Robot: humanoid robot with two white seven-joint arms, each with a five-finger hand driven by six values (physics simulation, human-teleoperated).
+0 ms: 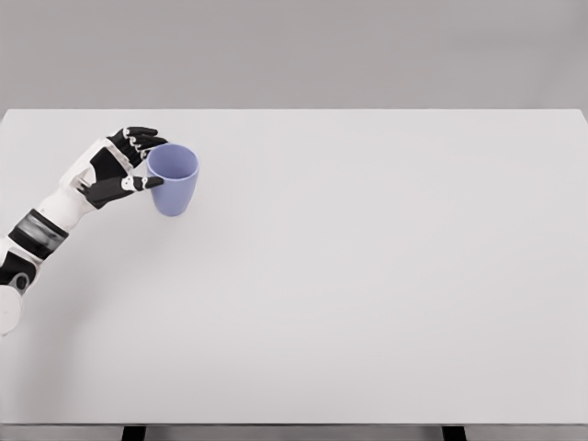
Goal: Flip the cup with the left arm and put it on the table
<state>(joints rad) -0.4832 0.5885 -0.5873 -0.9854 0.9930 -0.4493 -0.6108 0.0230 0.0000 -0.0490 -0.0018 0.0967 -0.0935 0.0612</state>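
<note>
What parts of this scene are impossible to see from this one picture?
- Head view: the cup's far left side is hidden by the robot hand, so real contact is unclear.
- The left arm is cut off by the left edge.
- The table's legs are cropped at the bottom.
- The right arm is out of view.

Bare simulated test bench: plain white table [367,294], grey backdrop [294,50].
</note>
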